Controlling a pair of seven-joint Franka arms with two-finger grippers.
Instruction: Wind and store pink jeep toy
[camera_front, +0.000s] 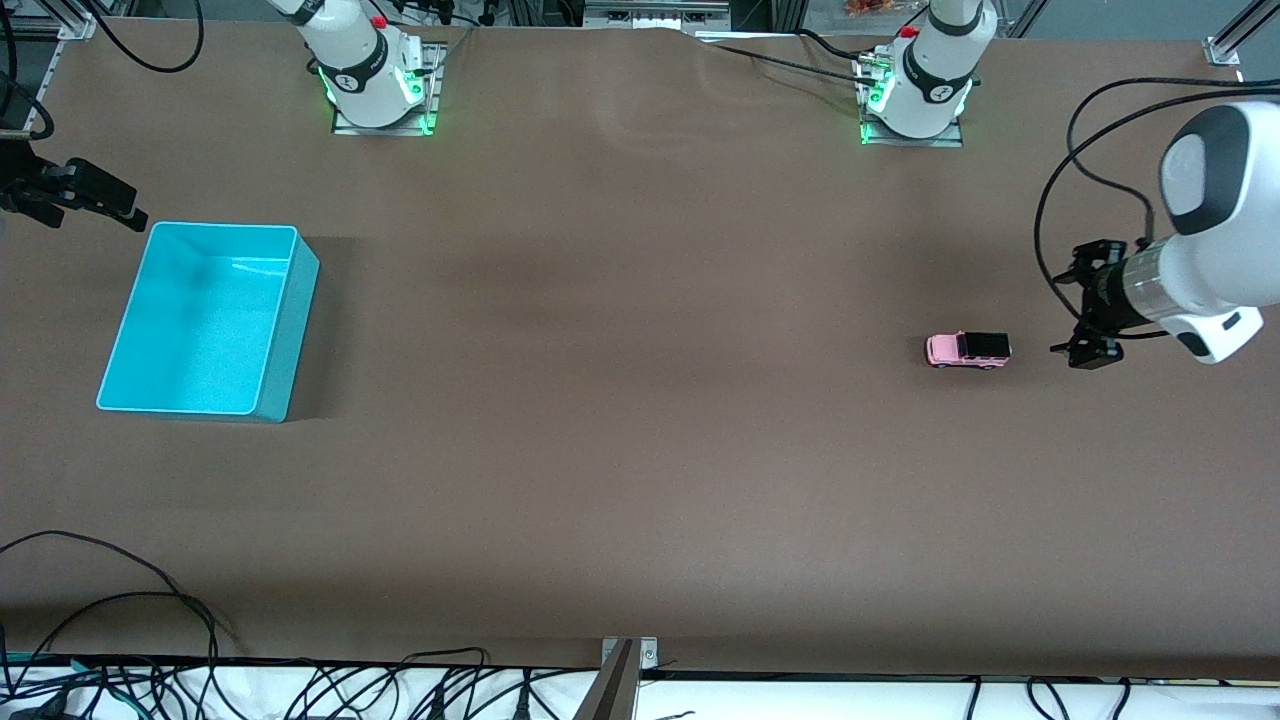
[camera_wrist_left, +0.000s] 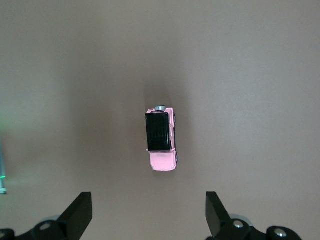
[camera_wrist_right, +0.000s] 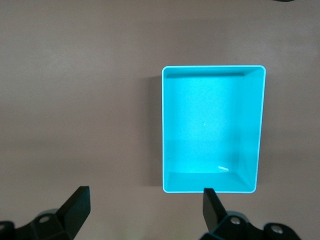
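Pink jeep toy was the smallest thing there, so I took in the rest first. A broad table under brown cloth (camera_front: 640, 450) held everything. On it, toward the right arm's end, sat a turquoise rectangular plastic bin (camera_front: 285, 330), open-topped, with only a tiny pale speck (camera_wrist_right: 222, 168) inside on its floor. The right gripper (camera_wrist_right: 145, 210) hung in the air just off that bin's rim, over the table, its two black fingers (camera_wrist_right: 77, 207) spread wide and holding nothing. The left gripper (camera_front: 1085, 305) hovered over the cloth at the left arm's end, fingers (camera_wrist_left: 80, 212) likewise parted and empty. The pink jeep toy (camera_front: 968, 349), a tiny boxy car with a black roof and dark wheels, stood upright on the cloth just ahead of the left fingertips, apart from them, its pink bonnet pointing back at that gripper.
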